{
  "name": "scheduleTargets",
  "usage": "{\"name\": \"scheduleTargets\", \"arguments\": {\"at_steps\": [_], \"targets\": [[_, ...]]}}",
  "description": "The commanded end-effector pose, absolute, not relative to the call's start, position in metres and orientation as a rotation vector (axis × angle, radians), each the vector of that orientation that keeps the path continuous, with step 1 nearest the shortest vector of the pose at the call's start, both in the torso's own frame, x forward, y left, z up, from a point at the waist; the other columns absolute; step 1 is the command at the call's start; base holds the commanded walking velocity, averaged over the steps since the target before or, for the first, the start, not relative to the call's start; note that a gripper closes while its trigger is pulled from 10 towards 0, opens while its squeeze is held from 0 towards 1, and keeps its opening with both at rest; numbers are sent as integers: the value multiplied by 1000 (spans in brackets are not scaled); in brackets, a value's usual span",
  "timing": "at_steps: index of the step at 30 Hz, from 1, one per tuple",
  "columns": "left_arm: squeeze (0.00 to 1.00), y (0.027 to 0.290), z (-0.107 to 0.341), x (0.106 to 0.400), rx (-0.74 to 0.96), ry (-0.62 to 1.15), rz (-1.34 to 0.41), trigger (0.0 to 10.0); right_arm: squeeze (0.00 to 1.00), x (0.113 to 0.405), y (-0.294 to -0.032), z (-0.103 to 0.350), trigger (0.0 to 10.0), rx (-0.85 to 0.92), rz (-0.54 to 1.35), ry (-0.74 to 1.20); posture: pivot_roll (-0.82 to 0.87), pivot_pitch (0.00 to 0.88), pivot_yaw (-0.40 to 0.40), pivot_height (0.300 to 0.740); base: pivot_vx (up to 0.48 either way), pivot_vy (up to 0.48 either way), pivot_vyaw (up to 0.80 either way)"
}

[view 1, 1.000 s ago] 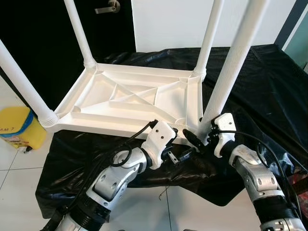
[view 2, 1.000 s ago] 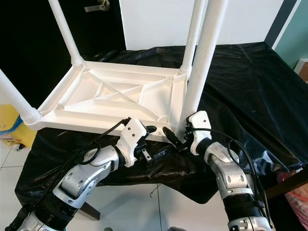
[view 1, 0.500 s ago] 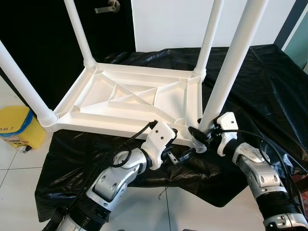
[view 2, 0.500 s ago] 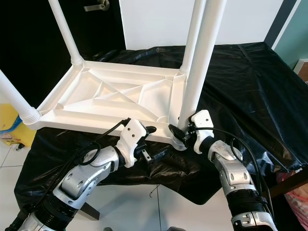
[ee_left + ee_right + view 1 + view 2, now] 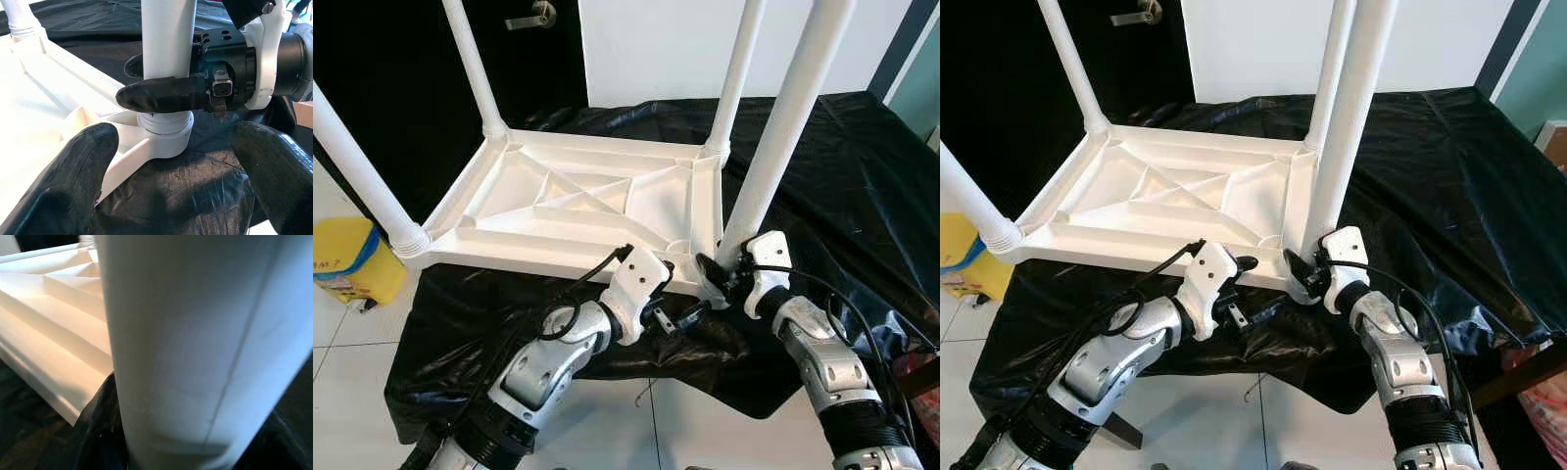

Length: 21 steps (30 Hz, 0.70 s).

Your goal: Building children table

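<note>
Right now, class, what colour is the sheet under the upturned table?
Black sheet, glossy; clearest in the right eye view.

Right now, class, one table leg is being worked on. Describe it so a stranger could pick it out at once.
Find the upturned white table top lying on the black cloth. Four white legs rise from its corners; take the one at the near corner on the robot's right, the near right leg. It alone has the right gripper clamped around its base, just above the threaded collar.

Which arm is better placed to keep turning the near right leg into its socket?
Right. The right pincer is shut around the near right leg just above its socket; the left pincer hangs open beside it.
</note>
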<state>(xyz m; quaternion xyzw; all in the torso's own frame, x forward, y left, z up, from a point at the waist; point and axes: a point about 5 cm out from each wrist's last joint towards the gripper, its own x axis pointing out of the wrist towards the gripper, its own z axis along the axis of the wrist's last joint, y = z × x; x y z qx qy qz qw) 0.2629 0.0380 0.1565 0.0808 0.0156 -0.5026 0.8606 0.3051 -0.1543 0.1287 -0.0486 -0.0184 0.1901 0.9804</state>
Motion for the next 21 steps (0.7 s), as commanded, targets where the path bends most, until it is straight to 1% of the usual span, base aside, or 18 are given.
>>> {"name": "scheduleTargets", "arguments": {"at_steps": [1, 2, 3, 5, 9, 13, 16, 17, 21], "targets": [[0, 38, 155, 260, 179, 41, -1116, 10000, 0, 301, -155, 112, 10000, -77, 274, 54, -115, 81, -13, 740, 0, 0, 0], [0, 38, 155, 260, 179, 41, -1116, 10000, 0, 301, -155, 112, 10000, -77, 274, 54, -115, 81, -13, 740, 0, 0, 0], [0, 38, 155, 260, 179, 41, -1114, 10000, 0, 300, -155, 110, 10000, -56, 214, 61, -112, 80, -14, 740, 0, 0, 0], [0, 38, 155, 260, 179, 41, -1113, 10000, 0, 300, -155, 110, 10000, -53, 202, 62, -112, 80, -14, 740, 0, 0, 0], [0, 39, 154, 261, 169, 40, -1092, 10000, 0, 296, -153, 108, 10000, -25, 71, 56, -106, 82, -21, 740, 0, 0, 0], [0, 39, 154, 262, 156, 35, -1073, 10000, 0, 291, -142, 105, 10000, 4, 14, 55, -99, 84, -26, 740, 0, 0, 0], [0, 39, 154, 262, 155, 34, -1071, 10000, 0, 290, -138, 104, 10000, 17, 11, 58, -99, 84, -26, 740, 0, 0, 0], [0, 40, 154, 262, 155, 32, -1070, 10000, 0, 287, -126, 105, 10000, 32, 52, 54, -95, 87, -26, 740, 0, 0, 0], [0, 41, 155, 262, 157, 31, -1068, 10000, 0, 285, -121, 106, 10000, 33, 61, 53, -93, 87, -26, 740, 0, 0, 0]]}}
